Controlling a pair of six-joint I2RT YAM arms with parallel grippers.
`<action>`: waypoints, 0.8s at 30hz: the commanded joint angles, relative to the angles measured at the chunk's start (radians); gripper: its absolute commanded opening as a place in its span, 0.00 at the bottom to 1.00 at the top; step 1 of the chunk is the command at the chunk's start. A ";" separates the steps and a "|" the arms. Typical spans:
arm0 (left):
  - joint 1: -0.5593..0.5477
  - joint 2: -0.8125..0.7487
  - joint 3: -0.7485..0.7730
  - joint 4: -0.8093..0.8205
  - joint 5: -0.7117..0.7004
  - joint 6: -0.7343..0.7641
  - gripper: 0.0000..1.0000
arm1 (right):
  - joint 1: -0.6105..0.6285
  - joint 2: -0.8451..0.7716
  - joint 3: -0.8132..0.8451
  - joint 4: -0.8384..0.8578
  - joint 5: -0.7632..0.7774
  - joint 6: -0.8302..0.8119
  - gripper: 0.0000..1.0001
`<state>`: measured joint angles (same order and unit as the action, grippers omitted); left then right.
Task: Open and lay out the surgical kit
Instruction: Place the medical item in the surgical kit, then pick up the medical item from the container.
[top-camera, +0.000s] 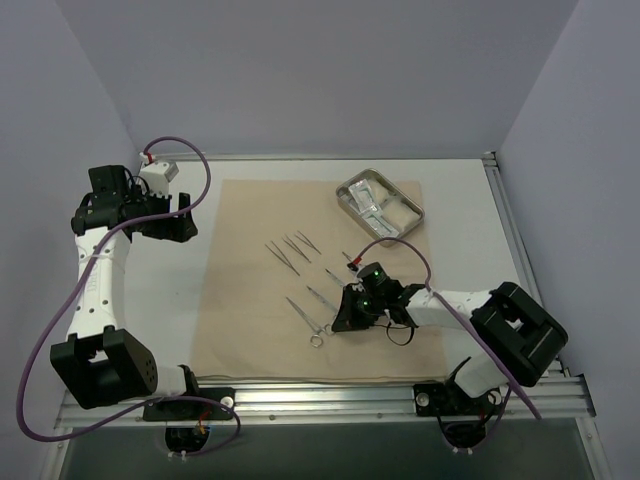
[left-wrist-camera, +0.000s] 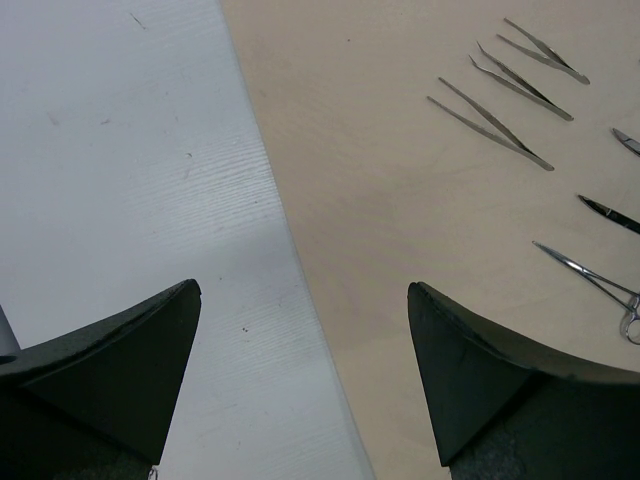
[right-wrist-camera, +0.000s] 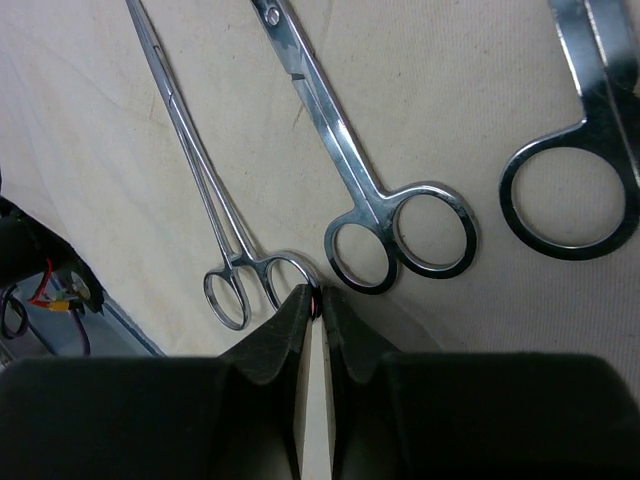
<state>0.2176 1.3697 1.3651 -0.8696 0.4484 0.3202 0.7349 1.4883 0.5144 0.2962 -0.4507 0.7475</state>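
Note:
The surgical kit's tan cloth lies unfolded flat on the table. Three thin tweezers rest side by side on it, with ring-handled scissors and a clamp below them. The steel tray stands on the cloth's far right corner with clear packets inside. My right gripper is low over the cloth, shut on the ring of a slim clamp that lies flat. A pair of scissors and another ring handle lie just right of it. My left gripper hangs open over the cloth's left edge, holding nothing.
White table shows left of the cloth. A metal rail runs along the near edge between the arm bases. Purple cables loop by both arms. Grey walls close in the back and sides.

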 joint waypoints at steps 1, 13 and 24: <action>0.005 0.000 -0.004 0.044 0.006 0.011 0.94 | 0.006 -0.045 0.029 -0.069 0.055 -0.008 0.08; 0.005 0.000 -0.008 0.044 0.001 0.016 0.94 | 0.009 -0.117 0.131 -0.235 0.138 -0.089 0.20; 0.005 0.009 -0.008 0.060 -0.016 0.016 0.94 | -0.017 -0.082 0.528 -0.508 0.377 -0.381 0.21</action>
<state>0.2176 1.3739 1.3544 -0.8551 0.4393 0.3252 0.7322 1.3994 0.9268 -0.1158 -0.2085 0.4965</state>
